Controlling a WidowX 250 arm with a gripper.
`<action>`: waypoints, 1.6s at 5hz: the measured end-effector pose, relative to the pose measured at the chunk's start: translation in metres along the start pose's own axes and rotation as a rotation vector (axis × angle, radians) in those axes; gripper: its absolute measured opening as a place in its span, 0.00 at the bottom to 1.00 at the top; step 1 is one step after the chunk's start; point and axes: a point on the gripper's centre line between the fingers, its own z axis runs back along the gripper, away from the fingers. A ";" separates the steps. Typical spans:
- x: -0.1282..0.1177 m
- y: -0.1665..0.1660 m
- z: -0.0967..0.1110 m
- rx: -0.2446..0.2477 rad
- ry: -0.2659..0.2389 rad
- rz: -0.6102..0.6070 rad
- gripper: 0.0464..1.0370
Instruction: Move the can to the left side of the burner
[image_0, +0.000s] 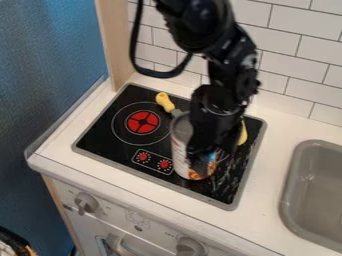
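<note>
as the tool (202, 159) hangs low, can (180, 149) upright, on stovetop (101, 136)

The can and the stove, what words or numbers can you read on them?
None that I can read.
Can: label print, too blurred.
Stove top: tiny marks round the red dials, too small.
Oven front: faint marks near the knobs, too small.

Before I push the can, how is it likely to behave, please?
The can looks rigid, so should keep its shape. Upright and taller than wide, it might tip if pushed high. The smooth black stovetop may let it slide.
</note>
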 end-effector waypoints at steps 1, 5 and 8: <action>0.017 0.003 -0.003 -0.003 -0.006 0.053 0.96; 0.073 0.005 -0.020 0.035 -0.047 0.209 0.96; 0.122 0.002 -0.022 0.046 -0.131 0.296 0.96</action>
